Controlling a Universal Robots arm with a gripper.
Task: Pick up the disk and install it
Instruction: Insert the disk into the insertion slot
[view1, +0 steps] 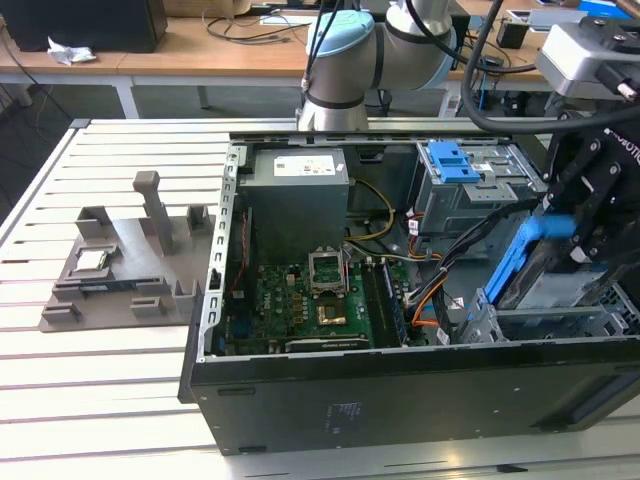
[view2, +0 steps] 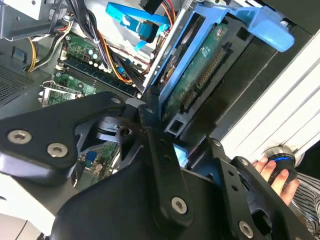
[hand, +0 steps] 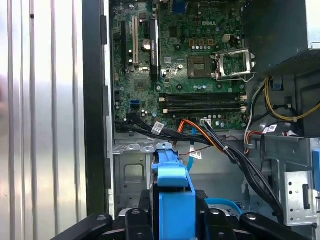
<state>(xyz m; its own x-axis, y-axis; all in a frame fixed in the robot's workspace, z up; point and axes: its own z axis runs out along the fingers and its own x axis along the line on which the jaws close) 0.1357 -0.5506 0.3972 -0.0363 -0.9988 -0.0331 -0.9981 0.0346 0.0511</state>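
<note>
1. Tool (hand: 175, 220) clamps the blue-framed silver metal disk (hand: 176, 200) on edge, as I see it.
2. Disk hangs at 3 o'clock in the exterior view, over the open black computer case (view1: 400, 390), beside the green motherboard (hand: 190, 60).

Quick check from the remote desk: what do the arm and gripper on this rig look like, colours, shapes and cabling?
The arm is silver-grey tube with rounded joints and a pale blue joint cap. Black cables loop past it. The gripper is matte black, built of flat angular linkage bars pinned with silver screws, with white lettering on its side in the exterior view.
</note>
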